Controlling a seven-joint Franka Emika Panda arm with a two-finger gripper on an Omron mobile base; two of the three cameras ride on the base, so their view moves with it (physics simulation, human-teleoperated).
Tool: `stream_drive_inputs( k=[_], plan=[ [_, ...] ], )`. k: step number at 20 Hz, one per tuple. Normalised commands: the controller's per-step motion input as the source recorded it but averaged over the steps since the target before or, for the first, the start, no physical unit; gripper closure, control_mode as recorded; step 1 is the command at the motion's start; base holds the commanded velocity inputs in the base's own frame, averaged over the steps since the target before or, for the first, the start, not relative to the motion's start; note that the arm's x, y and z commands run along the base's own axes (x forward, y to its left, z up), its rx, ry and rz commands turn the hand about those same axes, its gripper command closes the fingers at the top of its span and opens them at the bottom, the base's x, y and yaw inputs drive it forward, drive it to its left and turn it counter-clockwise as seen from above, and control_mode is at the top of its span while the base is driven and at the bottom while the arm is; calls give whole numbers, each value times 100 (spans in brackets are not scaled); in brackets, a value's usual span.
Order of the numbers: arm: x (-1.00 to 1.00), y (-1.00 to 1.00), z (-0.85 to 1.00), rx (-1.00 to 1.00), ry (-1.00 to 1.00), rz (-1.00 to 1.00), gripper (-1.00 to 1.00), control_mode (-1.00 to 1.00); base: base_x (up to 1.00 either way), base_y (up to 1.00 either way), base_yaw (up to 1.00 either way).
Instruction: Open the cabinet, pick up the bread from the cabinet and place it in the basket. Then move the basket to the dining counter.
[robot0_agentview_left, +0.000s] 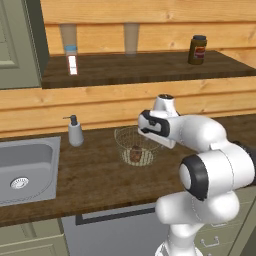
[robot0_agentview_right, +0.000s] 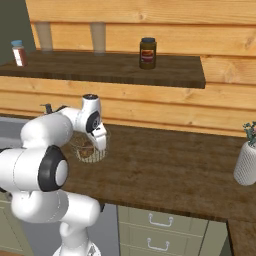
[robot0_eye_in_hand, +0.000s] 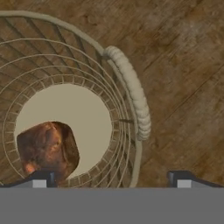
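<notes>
Bare worktop (robot0_agentview_right: 165, 165) right of the basket (robot0_eye_in_hand: 127, 94); soap dispenser (robot0_agentview_left: 75, 132) stands left.

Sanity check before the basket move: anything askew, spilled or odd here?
Nothing stands out. The bread lies inside the basket, off-centre on its tan base. The basket sits upright on the worktop, nothing spilled. The gripper hangs open over the basket's rim.
</notes>
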Motion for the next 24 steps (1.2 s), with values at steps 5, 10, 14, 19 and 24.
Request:
stream_drive_inputs(
  k=[5, 10, 14, 19, 24],
  plan=[
    [3, 0, -39, 0, 0, 0, -100, -100, 0, 0, 0],
    [2, 1, -31, 0, 0, 0, -100, -100, 0, 0, 0],
    [0, 10, -11, 0, 0, 0, -100, -100, 0, 0, 0],
    [0, 12, -12, 0, 0, 0, 100, -100, 0, 0, 0],
    [0, 5, -12, 0, 0, -1, 100, -100, 0, 0, 0]
  ],
)
